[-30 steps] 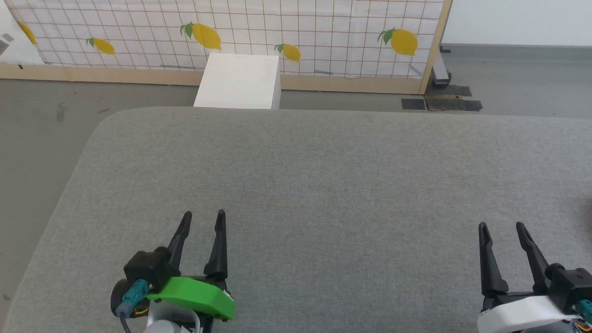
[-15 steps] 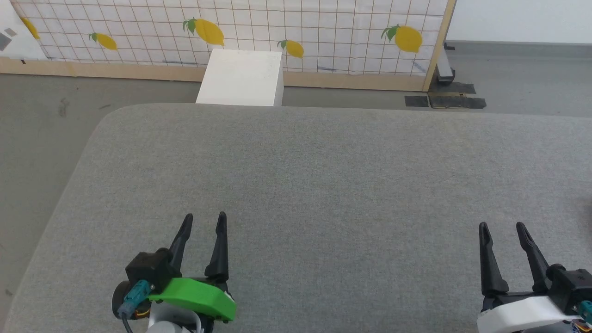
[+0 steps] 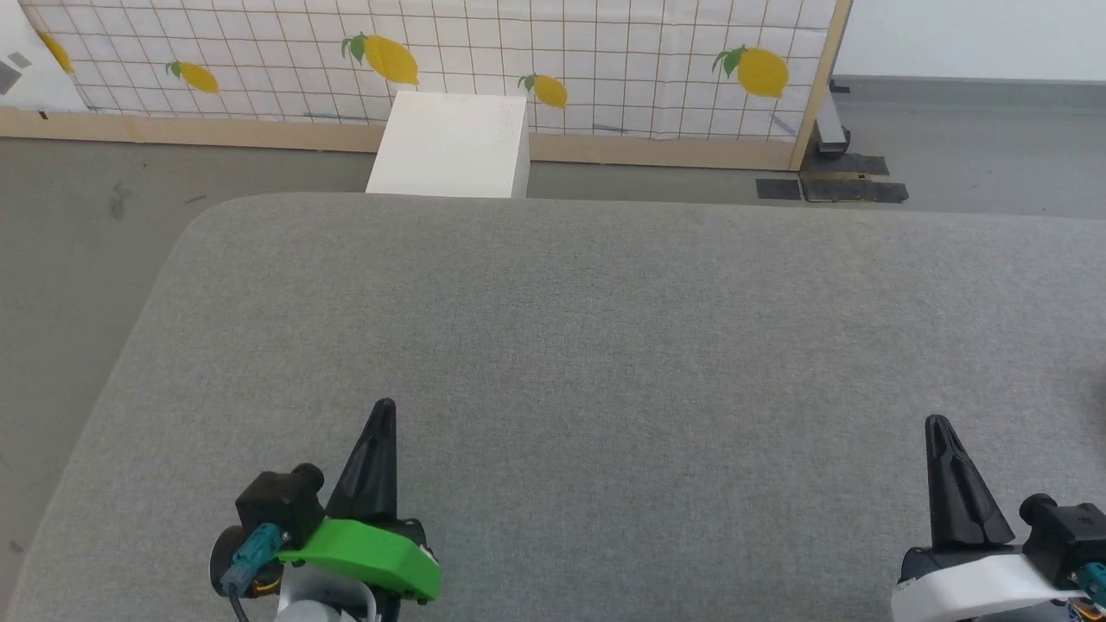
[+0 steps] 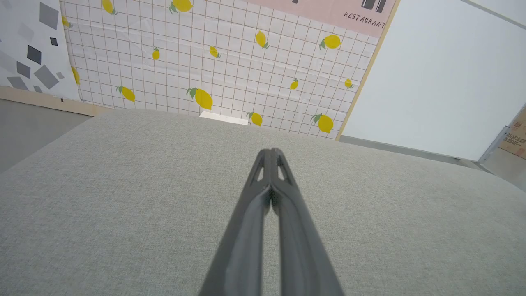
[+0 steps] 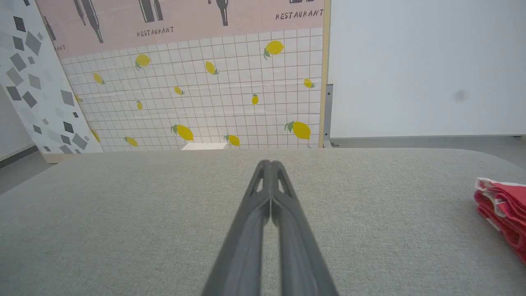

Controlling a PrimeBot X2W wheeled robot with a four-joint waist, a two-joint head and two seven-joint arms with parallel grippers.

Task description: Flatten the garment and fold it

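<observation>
Left end effector [image 3: 383, 408] and right end effector [image 3: 938, 423]: both pressed together, empty, above the grey counter [image 3: 605, 328]. The garment [image 5: 503, 207] lies bunched at 3 o'clock in the right wrist view. Judged soft, light, limp; best pinched at a striped edge.

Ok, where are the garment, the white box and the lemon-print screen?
garment [image 5: 511, 197]: right wrist view, on its red fabric.
white box [image 3: 449, 142]: head view, on its top face.
lemon-print screen [image 3: 605, 52]: head view, on its gridded sheet.

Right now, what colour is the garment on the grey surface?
The garment is bright red with white trim, best seen in the right wrist view.
</observation>
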